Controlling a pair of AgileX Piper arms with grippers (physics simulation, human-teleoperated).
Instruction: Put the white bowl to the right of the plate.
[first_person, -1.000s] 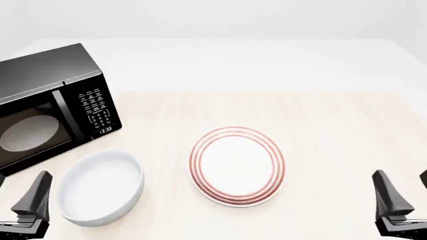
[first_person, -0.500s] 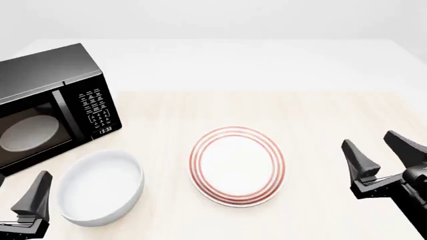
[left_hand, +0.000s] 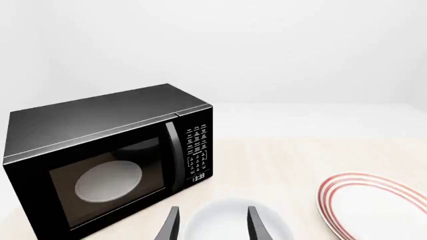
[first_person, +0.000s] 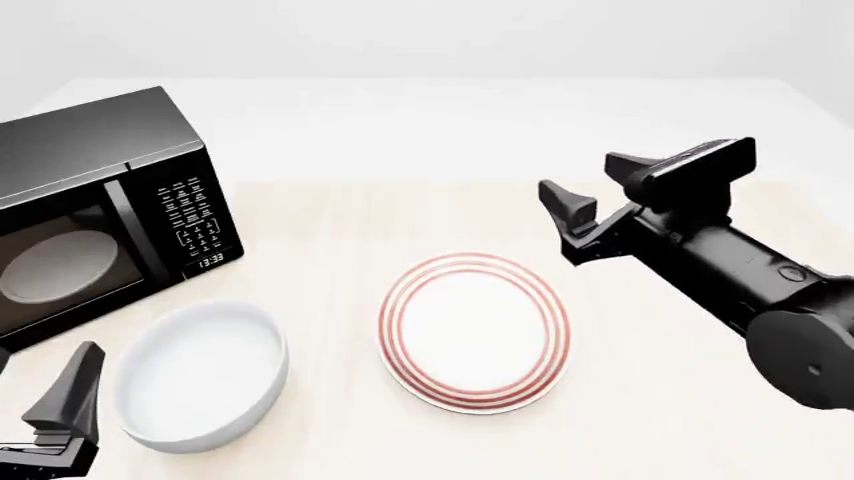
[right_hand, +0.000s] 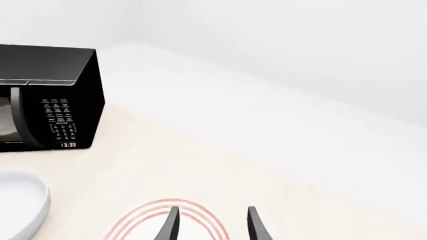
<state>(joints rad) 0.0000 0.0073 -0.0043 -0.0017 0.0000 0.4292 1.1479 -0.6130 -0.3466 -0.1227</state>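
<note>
On the table, task's thing: the plain glossy white round bowl with deep sides (first_person: 200, 375) sits on the pale wood tabletop (first_person: 400, 215) to the left of the flat round white plate with concentric red rings (first_person: 475, 332), near the front edge, apart from the plate and free of both grippers.
Plate: it lies flat near the middle of the table, with bare tabletop on its right side where the bowl is meant to go.
Bystander: a black boxy microwave oven with a glass door and keypad (first_person: 100, 215) stands at the far left, just behind the bowl.
Right gripper: the black two-fingered right gripper (first_person: 607, 190) hangs in the air above the table, beyond the plate's far right edge, pointing leftward; its fingers are spread apart and hold nothing. The right wrist view looks over the plate's far rim toward the microwave, with the bowl at the picture's edge.
Left gripper: the black left gripper (left_hand: 212, 225) waits low at the table's near left corner, just beside the bowl; its fingers stand parted and empty, with the bowl's rim seen between them in the left wrist view.
Done: nothing of the move, as I judge; the bowl is on the wrong side.
Left to do: reach the bowl, take its rim, lift it, carry it past the plate, set it down on the right.
</note>
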